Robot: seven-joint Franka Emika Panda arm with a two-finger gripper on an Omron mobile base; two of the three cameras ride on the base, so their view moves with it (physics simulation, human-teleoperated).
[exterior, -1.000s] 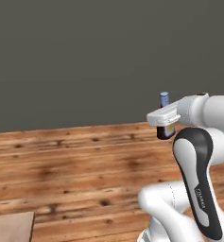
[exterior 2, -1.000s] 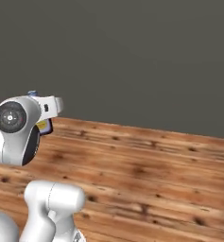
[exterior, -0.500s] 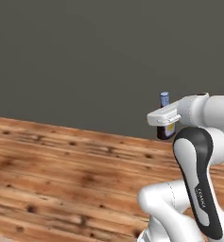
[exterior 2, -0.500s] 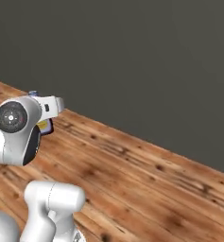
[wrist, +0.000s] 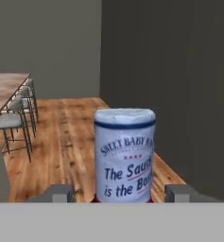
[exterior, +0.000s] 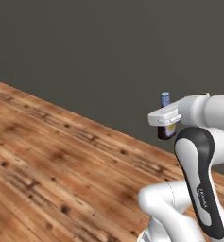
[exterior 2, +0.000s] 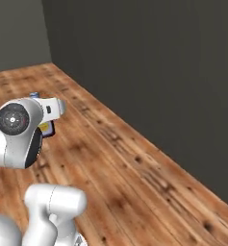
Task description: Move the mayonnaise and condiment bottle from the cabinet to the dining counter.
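- Most of what I could see was wood floor [exterior: 52, 160] and a dark grey wall [exterior: 85, 52], so I judged the base was in transit with the cabinet nowhere in front of me.
- The dining counter [wrist: 4, 87] showed far off at the left of the hand view, a brown top with stools [wrist: 16, 120] tucked under it. It lay ahead and to the left of where the hand pointed. I judged the coming move turned on that: swing or drive left to bring the counter under the hand.
- The gripper [exterior: 166, 118] hung high, level with the arm's upper joint, closed on the condiment bottle [exterior: 166, 128]; the two tips [wrist: 61, 193] sat either side of the neck in the hand view.
- The bottle stood upright, long axis vertical, blue-grey neck [exterior: 165, 99] poking above the hand and dark body with yellowish label below it. In the right base view it peeked out behind the wrist [exterior 2: 45, 129].
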